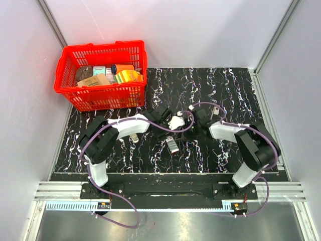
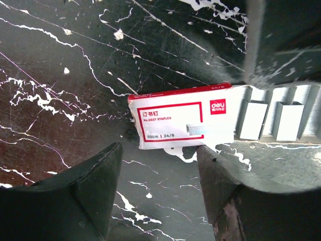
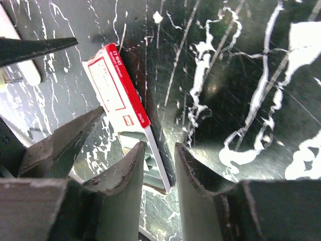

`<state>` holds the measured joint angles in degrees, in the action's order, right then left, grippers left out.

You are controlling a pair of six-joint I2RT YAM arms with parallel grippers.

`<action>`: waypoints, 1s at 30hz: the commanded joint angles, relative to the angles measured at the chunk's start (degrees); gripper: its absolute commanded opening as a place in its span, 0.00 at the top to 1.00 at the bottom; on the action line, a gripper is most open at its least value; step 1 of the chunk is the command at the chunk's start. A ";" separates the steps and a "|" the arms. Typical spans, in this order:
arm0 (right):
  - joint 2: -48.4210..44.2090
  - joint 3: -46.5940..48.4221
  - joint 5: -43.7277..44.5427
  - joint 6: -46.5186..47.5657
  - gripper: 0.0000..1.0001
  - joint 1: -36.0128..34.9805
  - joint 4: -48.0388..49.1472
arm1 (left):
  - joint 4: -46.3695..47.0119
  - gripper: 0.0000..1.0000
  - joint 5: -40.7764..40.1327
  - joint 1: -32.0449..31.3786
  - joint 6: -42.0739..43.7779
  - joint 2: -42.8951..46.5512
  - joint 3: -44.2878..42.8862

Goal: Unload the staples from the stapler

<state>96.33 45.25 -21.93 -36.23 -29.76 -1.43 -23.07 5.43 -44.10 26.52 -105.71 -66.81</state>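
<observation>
1. At the middle of the black marbled mat [image 1: 235,90], your two arms meet nose to nose over a white-and-red staple box [image 1: 175,122].
2. Your left gripper [image 2: 159,155] stands open, its fingers [image 2: 95,191] well apart. The staple box lies flat just past their tips and is longer than the gap between them. One tip sits right at its near edge, and nothing is held there.
3. The box's tray [image 2: 271,95] is slid partway out of the sleeve, and grey strips of staples [image 2: 253,119] sit in it.
4. Your right gripper [image 3: 159,146] is only slightly parted. The tray's white side wall stands in the narrow gap, close against one finger with a dark sliver on the other side. You have it straddled, with no clear pinch on it.
5. From the left wrist you see one finger of that right gripper over the tray's far wall.
6. A red basket [image 1: 100,47] of packaged goods sits at the far left corner, well apart.
</observation>
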 commanded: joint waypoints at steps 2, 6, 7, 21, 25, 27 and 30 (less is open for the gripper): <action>-7.91 -2.36 6.64 1.86 0.62 -0.48 -4.46 | -1.27 0.31 -0.77 -0.03 1.60 -0.46 -1.66; -12.21 -6.83 6.56 0.73 0.66 -0.48 -3.67 | -2.76 0.26 -0.34 0.41 2.57 1.20 -1.75; -13.27 -7.98 6.03 0.63 0.67 -0.48 -3.32 | -3.47 0.25 0.10 0.68 2.66 2.08 -1.92; -17.85 -10.72 3.56 1.59 0.47 -1.09 3.54 | -12.18 0.18 10.92 7.62 -4.62 -0.10 -12.64; -16.09 -8.52 6.54 4.40 0.29 -4.07 3.63 | -12.00 0.19 8.90 8.32 -7.54 -3.70 -16.07; -15.39 -7.90 9.35 5.72 0.23 -6.35 3.63 | -12.35 0.20 8.98 8.68 -8.50 -5.20 -17.30; -14.60 -7.64 12.52 8.01 0.20 -9.26 4.77 | -13.75 0.22 11.52 9.82 -9.21 -7.05 -19.41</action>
<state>80.60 35.70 -14.87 -32.67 -35.57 0.45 -35.24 14.28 -35.73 20.21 -110.87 -82.59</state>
